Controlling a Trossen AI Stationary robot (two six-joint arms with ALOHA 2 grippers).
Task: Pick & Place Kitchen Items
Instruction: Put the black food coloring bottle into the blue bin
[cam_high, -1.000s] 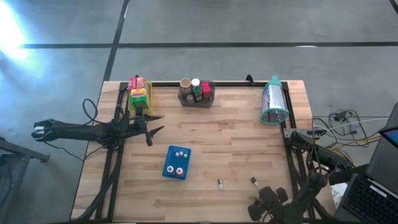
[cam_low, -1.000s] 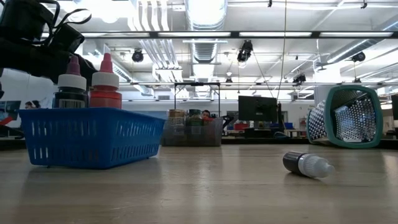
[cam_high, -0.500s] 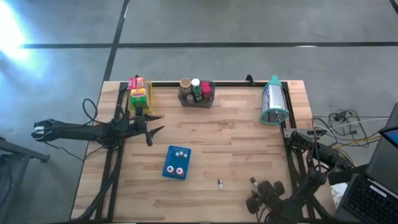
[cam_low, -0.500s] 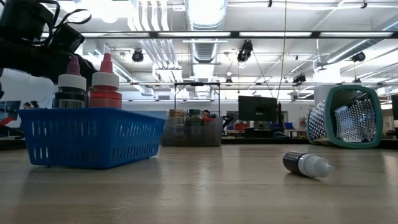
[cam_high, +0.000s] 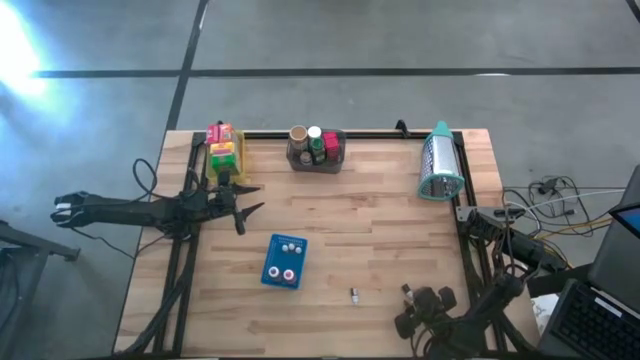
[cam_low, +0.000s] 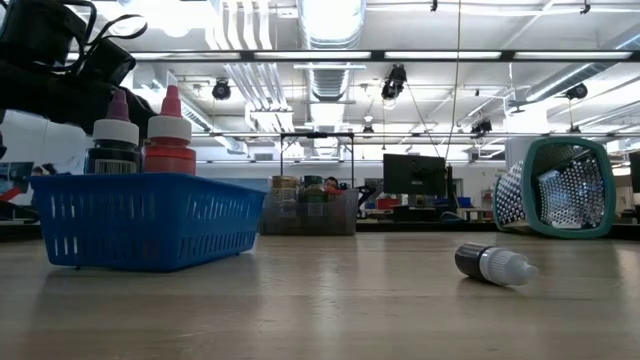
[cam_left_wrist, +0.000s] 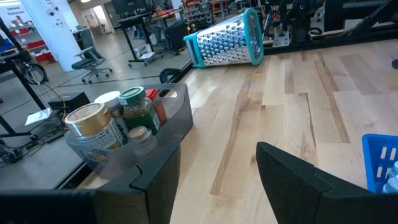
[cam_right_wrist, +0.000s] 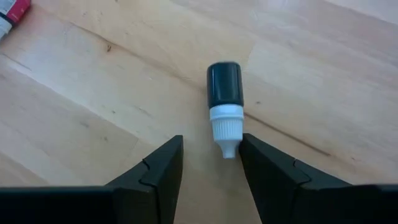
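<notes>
The right hand (cam_right_wrist: 210, 163) sits low over the desk (cam_high: 380, 230) near its front right corner, fingers (cam_right_wrist: 155, 171) apart and straddling the white nozzle of a small dark bottle (cam_right_wrist: 224, 106) that lies on its side — the fingertips flank the tip without visibly touching it. In the overhead view that same bottle (cam_high: 407, 291) shows just ahead of the hand (cam_high: 422, 305), and a second tiny bottle (cam_high: 354, 295) lies nearby toward the middle of the front edge; which of the two is the bottle (cam_low: 494, 264) seen lying at table height cannot be told.

Farther in, a blue basket (cam_high: 270, 265) stands on the wood holding upright dropper bottles (cam_low: 169, 135), one red and one dark. At the back edge a clear grey bin (cam_high: 337, 152) carries small jars and cans (cam_left_wrist: 99, 124), and a stack of yellow, green and pink packets (cam_high: 223, 148) rests at the back left corner. A teal-framed grater (cam_high: 440, 165) lies on its side toward the back right.

The left hand (cam_high: 243, 201) waits above the left side of the desk — its fingers (cam_left_wrist: 292, 171) parted and holding nothing — just in front of the packets.
</notes>
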